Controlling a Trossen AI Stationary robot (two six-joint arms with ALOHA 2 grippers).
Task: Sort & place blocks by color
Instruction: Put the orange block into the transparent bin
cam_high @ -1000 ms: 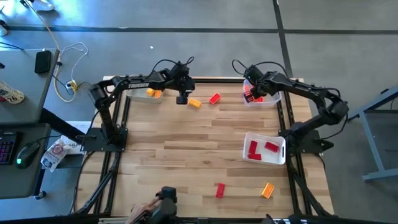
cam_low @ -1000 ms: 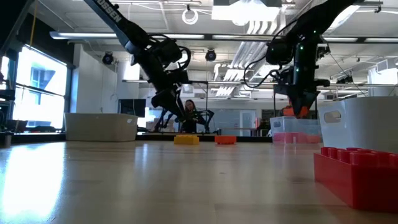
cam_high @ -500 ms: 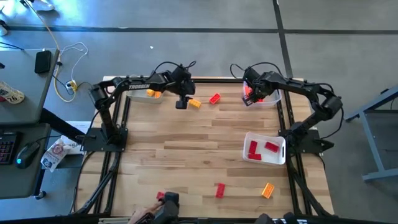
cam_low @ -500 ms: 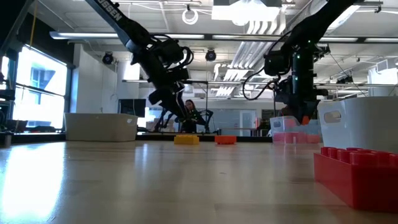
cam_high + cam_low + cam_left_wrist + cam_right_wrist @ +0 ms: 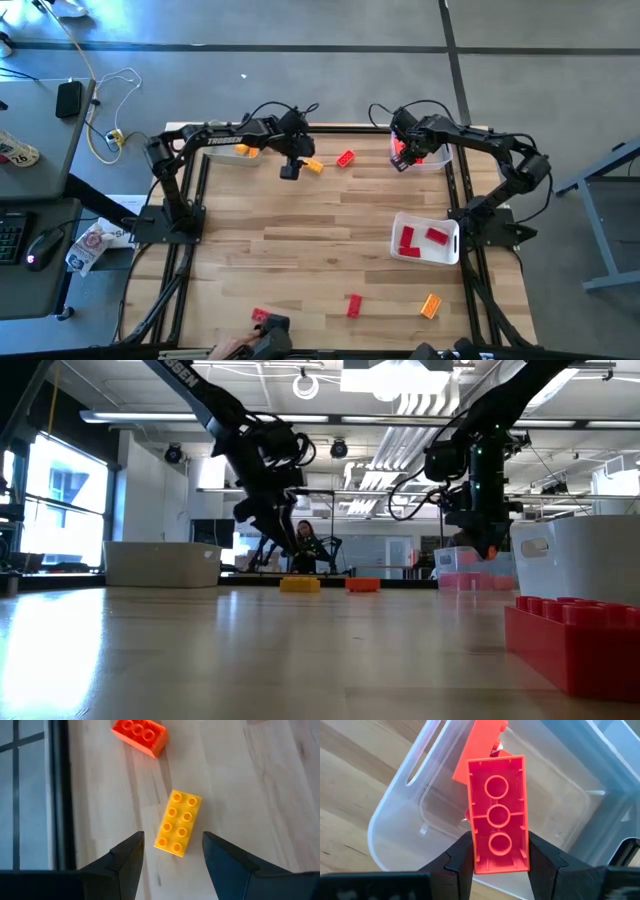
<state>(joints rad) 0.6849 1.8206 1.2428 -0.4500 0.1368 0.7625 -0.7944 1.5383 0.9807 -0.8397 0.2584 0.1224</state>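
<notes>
My left gripper (image 5: 290, 170) (image 5: 172, 865) is open and hovers above a yellow block (image 5: 177, 822) (image 5: 313, 166) that lies flat on the table, studs up, just ahead of the fingers. An orange-red block (image 5: 140, 735) (image 5: 346, 158) lies flat beyond it. My right gripper (image 5: 400, 157) (image 5: 497, 857) is shut on an orange-red block (image 5: 497, 815) over the clear tray (image 5: 570, 820) (image 5: 428, 152), which holds another orange-red block (image 5: 480, 750). The white tray (image 5: 447, 228) holds red blocks (image 5: 408, 240). A yellow-orange block (image 5: 243, 150) lies in the left tray. My right gripper pinches the orange-red block by its two long sides near one end (image 5: 497, 860), fingers pointing down from above. The hollow underside faces the wrist camera. The block is lifted clear, above the clear tray's open top.
A red block (image 5: 353, 305) and an orange block (image 5: 431, 305) lie near the table's near edge. Another red block (image 5: 260, 316) sits at the near edge beside a person's hand (image 5: 235, 348). In the low view a red block (image 5: 580, 640) stands close by the white tray (image 5: 585, 555).
My left gripper has crept a little toward the near edge, beside the yellow block. My right gripper has dipped slightly with its block. A person's hand has brought a red block onto the near edge.
</notes>
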